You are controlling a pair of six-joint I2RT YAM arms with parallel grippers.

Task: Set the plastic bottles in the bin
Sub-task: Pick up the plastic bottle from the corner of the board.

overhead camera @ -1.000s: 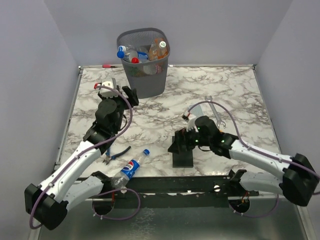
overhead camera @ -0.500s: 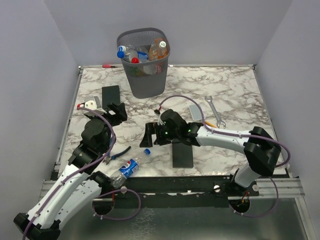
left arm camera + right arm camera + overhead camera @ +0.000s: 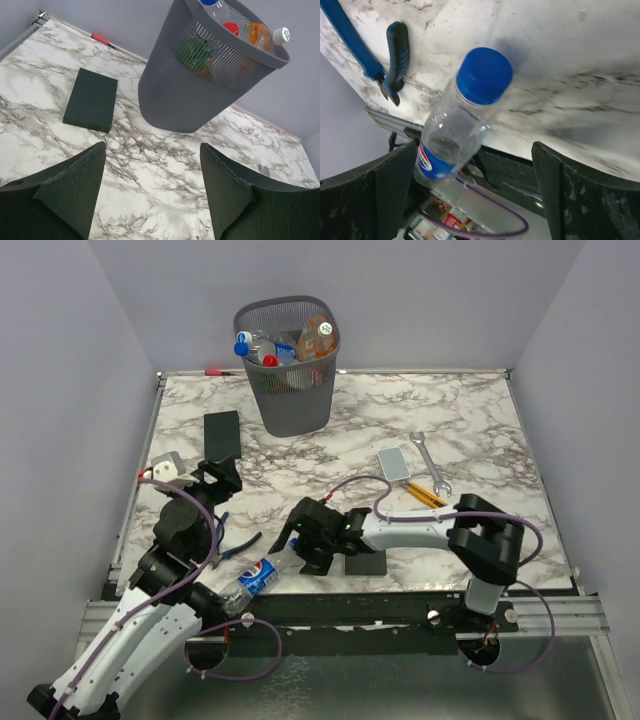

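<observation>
The wire-mesh bin [image 3: 290,390] stands at the back of the table, holding several bottles [image 3: 285,345]: clear, orange and green. It also shows in the left wrist view [image 3: 200,85]. One clear bottle [image 3: 255,578] with a blue label and blue cap lies at the table's front edge. My right gripper [image 3: 300,545] is open over its cap end. In the right wrist view the bottle [image 3: 452,135] lies between the spread fingers of that gripper [image 3: 474,165], untouched. My left gripper [image 3: 222,476] is open and empty at the left; its own view shows bare marble between the fingers of the gripper [image 3: 152,150].
Blue-handled pliers [image 3: 235,545] lie just left of the bottle, also in the right wrist view [image 3: 380,65]. One black slab [image 3: 222,432] lies left of the bin, another [image 3: 365,558] under my right arm. A wrench [image 3: 428,455], grey block [image 3: 395,463] and pencil [image 3: 425,495] lie right.
My right arm has swung left across the table, from above the black slab to the bottle's cap. My left arm has drawn back from the bin toward the near left.
</observation>
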